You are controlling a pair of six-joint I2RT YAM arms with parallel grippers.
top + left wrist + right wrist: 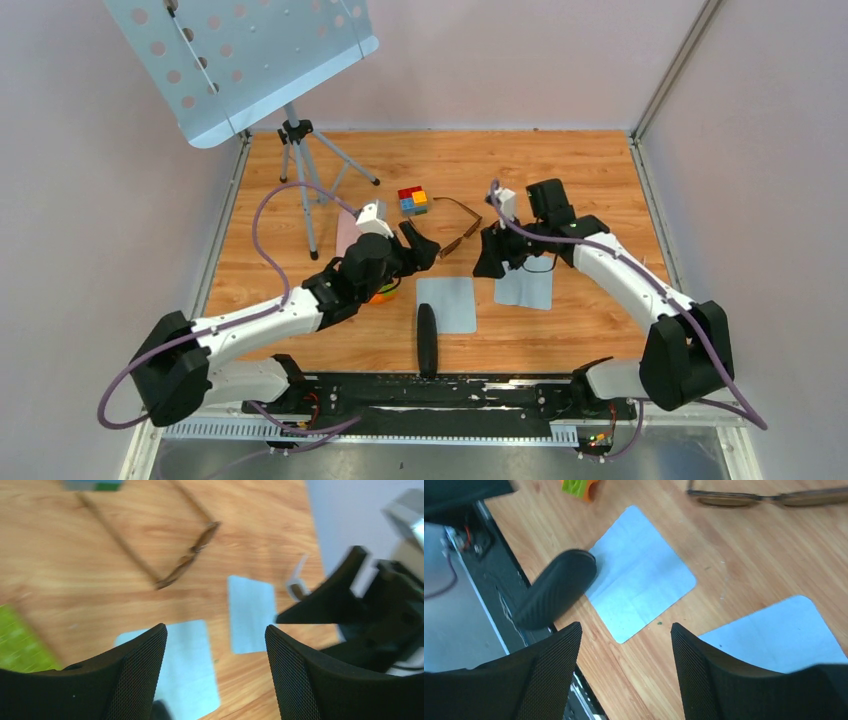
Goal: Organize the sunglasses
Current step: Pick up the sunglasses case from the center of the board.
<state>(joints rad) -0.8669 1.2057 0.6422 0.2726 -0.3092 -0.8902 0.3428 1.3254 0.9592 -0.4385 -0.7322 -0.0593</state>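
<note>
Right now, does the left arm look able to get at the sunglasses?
Probably yes. The left gripper is open and empty, and the sunglasses lie just ahead of it on the table, with nothing between them.

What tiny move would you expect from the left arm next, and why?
Probably it should ease the left tool forward and down toward the thin brown-framed sunglasses. The tool stands open and empty, and the sunglasses lie unfolded on the wooden table just ahead of it, with nothing holding them.

Left end effector [216, 630] spread, empty, right end effector [626, 627] likewise
</note>
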